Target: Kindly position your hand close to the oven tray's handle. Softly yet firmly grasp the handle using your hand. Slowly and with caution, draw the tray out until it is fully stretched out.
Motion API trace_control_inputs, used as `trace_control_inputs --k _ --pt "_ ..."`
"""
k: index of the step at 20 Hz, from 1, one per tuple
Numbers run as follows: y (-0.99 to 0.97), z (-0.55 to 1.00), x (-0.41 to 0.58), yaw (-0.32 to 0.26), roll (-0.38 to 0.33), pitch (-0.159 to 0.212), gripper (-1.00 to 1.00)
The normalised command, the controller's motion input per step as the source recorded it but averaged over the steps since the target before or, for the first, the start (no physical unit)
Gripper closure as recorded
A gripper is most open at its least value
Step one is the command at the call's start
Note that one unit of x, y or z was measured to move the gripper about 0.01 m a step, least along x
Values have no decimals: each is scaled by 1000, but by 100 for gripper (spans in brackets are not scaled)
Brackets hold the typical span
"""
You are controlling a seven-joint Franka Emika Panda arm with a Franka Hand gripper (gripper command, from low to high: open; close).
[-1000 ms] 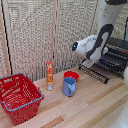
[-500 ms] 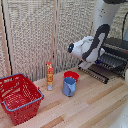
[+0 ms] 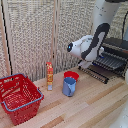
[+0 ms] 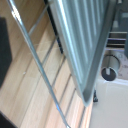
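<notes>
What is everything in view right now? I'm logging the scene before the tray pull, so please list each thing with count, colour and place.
shopping basket: one, red with a blue rim line, on the wooden table at the exterior view's left.
slim carton: one, orange and red, upright, mid-table before the screen.
pitcher: one, blue, on the table beside the carton.
bowl: one, red, just behind the pitcher.
toaster oven: one, black and silver, at the exterior view's right.
oven tray: one, grey ribbed metal, sticking out of the oven front.
handle: one, thin metal bar, close in the wrist view.
folding screen: one, pale slatted, behind the table.
table: one, light wood.
robot arm: one, white with black, over the tray; its hand is in view.
</notes>
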Motion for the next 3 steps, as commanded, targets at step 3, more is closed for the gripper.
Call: trace_control_inputs --k 3 --pt "61 291 92 -99 -11 43 -100"
